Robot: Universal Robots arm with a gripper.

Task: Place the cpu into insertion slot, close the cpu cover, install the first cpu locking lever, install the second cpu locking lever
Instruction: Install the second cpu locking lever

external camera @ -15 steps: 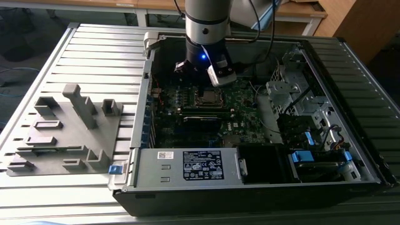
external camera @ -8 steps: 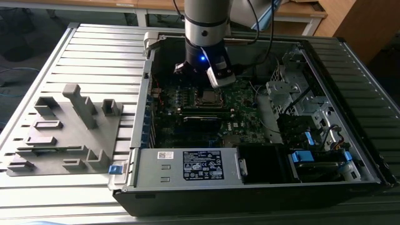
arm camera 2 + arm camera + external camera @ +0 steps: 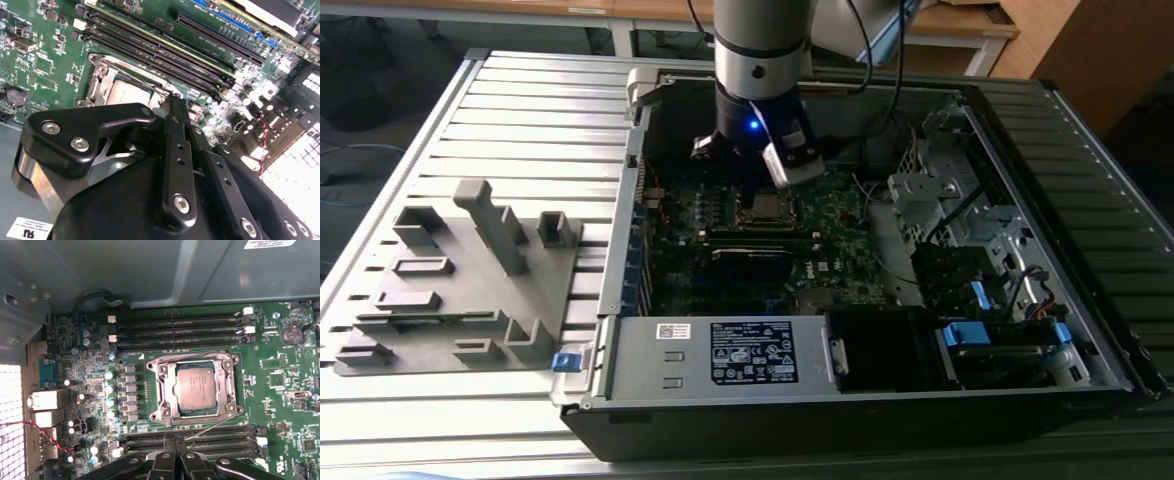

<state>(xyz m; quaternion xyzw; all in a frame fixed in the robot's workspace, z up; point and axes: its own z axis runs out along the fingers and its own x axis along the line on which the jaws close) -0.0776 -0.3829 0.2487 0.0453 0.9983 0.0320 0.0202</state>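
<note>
Exterior view first: the arm comes down from twelve o'clock into an open computer case (image 3: 1014, 300) lying on a ribbed metal table (image 3: 520, 110), and the gripper (image 3: 750, 160) hangs over the green motherboard (image 3: 841, 235), just above the socket area. A grey fixture block (image 3: 460, 285) with upright posts sits on the table at nine o'clock from the case, well apart from the arm.

In the first wrist view, the cpu (image 3: 197, 388) lies flat in the insertion slot (image 3: 173, 393), its dull silver top showing through the square opening of the cpu cover (image 3: 197, 361), which lies down around it. A thin wire locking lever (image 3: 210, 426) runs slantwise from the socket's five o'clock corner toward the gripper (image 3: 173, 459). Another thin lever (image 3: 192, 358) lies along the twelve o'clock edge of the cover; whether either is latched I cannot tell. Long black memory slots (image 3: 180, 330) flank the socket at twelve and six o'clock.

The black fingers (image 3: 161, 462) sit side by side with no visible gap, jaws together, holding nothing that I can see.

In the second wrist view, the gripper (image 3: 175, 107) reaches to the edge of the socket, with the cpu (image 3: 127, 92) and the cover (image 3: 107, 67) just beyond the fingertip at ten o'clock. Whether the tip touches the socket cannot be told.
</note>
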